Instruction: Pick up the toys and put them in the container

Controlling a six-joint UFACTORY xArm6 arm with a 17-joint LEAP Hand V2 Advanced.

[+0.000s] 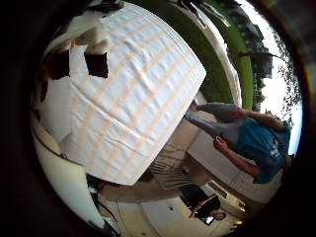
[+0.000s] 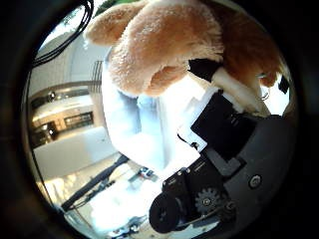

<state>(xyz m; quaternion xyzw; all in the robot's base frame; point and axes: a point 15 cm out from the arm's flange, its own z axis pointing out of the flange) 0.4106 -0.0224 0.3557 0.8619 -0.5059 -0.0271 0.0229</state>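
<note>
In the little finger side palm view, a table (image 1: 133, 98) covered by a white cloth with pale orange stripes is seen well away from the palm, filling much of the view. White and black parts of the robot hand (image 1: 86, 54) are seen against the far end of the cloth. Whether anything is held cannot be told from this view. A strip of grass (image 1: 217, 59) is seen beyond the table, and paved ground lies beside it.

In the thumb side palm view, a tan plush toy (image 2: 164, 45) is seen very close to the palm, filling the part of the view next to the fingers. The white and black fingers (image 2: 219, 114) of the robot hand are curled up against the plush, with a black fingertip pressed into the fur, so the toy is gripped. A geared black part of the hand is seen at the view's edge. The white cloth is seen past the toy, well apart from it, so the toy is held clear of the table.
</note>
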